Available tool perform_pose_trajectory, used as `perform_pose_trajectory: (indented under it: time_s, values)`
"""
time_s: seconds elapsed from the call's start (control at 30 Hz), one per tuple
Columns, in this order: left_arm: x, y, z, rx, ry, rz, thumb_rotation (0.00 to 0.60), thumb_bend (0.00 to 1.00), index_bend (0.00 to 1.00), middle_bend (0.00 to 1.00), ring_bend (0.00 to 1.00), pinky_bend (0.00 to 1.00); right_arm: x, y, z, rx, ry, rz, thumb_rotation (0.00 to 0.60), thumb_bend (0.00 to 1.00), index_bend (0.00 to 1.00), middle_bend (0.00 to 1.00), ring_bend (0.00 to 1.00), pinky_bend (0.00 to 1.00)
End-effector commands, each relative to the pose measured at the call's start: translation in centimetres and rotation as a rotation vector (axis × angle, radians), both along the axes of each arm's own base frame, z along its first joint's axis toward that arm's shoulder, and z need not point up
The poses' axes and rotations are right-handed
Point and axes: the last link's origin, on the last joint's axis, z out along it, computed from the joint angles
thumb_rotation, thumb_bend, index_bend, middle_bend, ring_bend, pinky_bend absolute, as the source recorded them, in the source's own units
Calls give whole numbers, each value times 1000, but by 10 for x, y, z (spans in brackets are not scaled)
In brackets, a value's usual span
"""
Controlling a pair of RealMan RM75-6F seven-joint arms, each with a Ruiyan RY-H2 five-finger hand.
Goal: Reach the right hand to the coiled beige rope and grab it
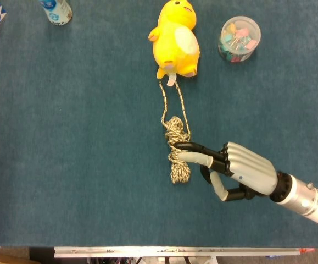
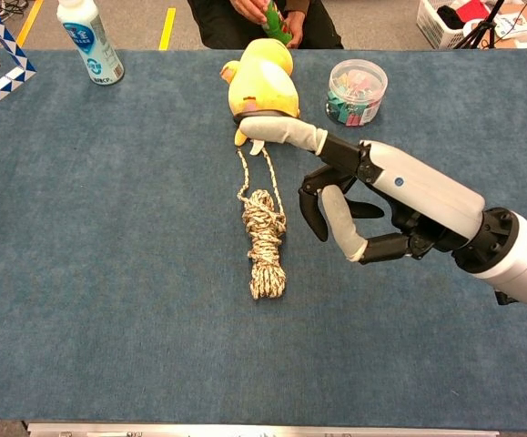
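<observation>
Rope bundle point(image 1: 177, 154), coiled mid-table on the blue cloth point(image 1: 82, 165) below the yellow plush toy point(image 1: 175, 41): your right hand point(image 2: 372, 200) hovers above it, fingers spread and empty, so lower squarely over the coil's middle before closing.

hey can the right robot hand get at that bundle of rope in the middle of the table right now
Probably yes. The right robot hand is open, its fingers spread and reaching over the rope bundle, and nothing lies between them. The yellow plush toy sits farther back and the clip jar off to the side.
</observation>
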Motion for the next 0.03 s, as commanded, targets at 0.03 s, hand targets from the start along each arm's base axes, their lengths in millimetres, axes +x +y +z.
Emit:
perform_pose_trajectory:
  time_s: [0.03]
  values:
    - [0,0,0,0,1,-1,600,227,0,0,0,0,0,0,0,1,-3,1,600,825,0,43,644,997]
